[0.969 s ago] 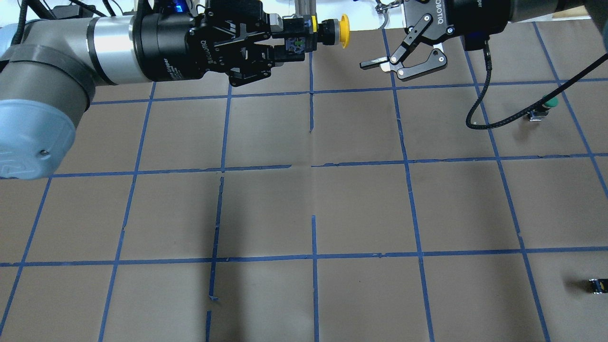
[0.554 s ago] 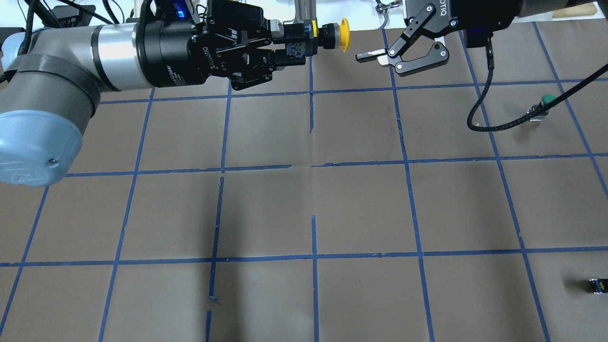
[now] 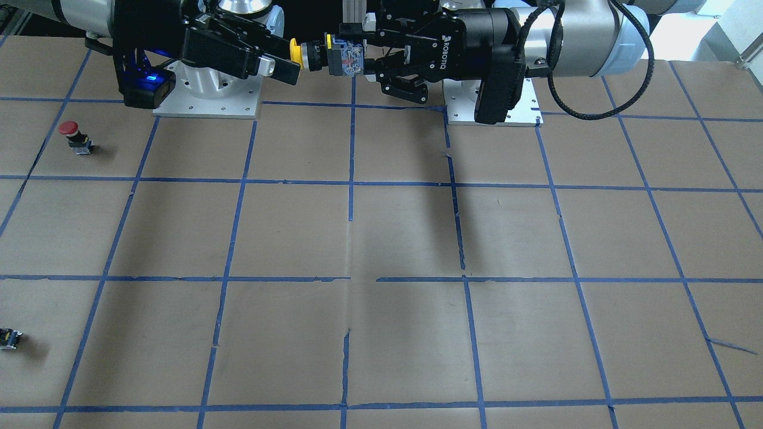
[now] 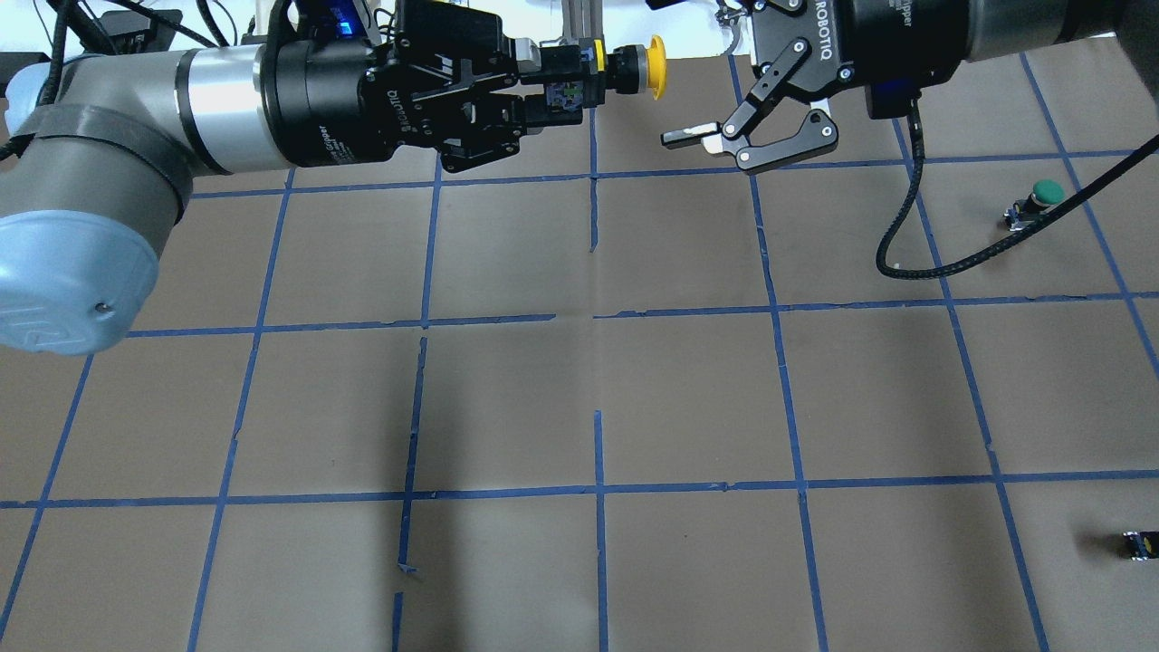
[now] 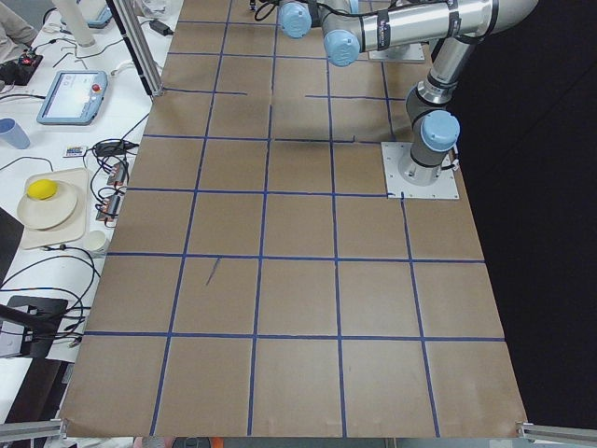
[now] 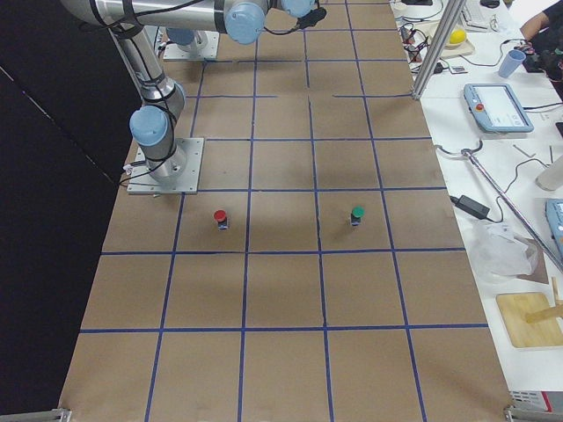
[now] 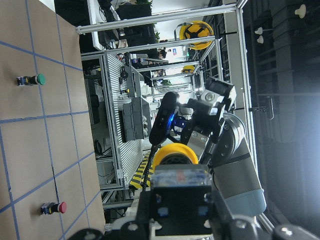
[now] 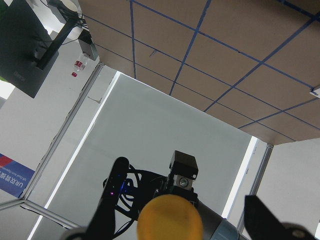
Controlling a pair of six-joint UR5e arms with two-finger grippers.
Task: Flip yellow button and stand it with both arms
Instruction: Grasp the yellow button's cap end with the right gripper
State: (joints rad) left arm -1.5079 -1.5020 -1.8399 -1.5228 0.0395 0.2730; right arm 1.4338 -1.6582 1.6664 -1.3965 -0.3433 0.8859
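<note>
The yellow button (image 4: 634,68) is held level in the air over the table's far edge. My left gripper (image 4: 554,86) is shut on its black-and-grey base, and the yellow cap (image 4: 656,65) points at the right arm. It also shows in the front-facing view (image 3: 334,55) and the left wrist view (image 7: 175,159). My right gripper (image 4: 708,149) is open, close to the right of the cap and not touching it. In the right wrist view the cap (image 8: 170,220) sits low in the middle, beside one finger (image 8: 280,227).
A green-capped button (image 4: 1046,192) stands on the right side of the brown table with blue tape lines (image 4: 598,380). A red-capped button (image 3: 70,128) stands nearer the right arm's base. A tiny dark block with a yellow spot (image 4: 1139,543) lies at the right edge.
My right gripper has moved left toward the yellow cap, still open. My left gripper held the button still.
</note>
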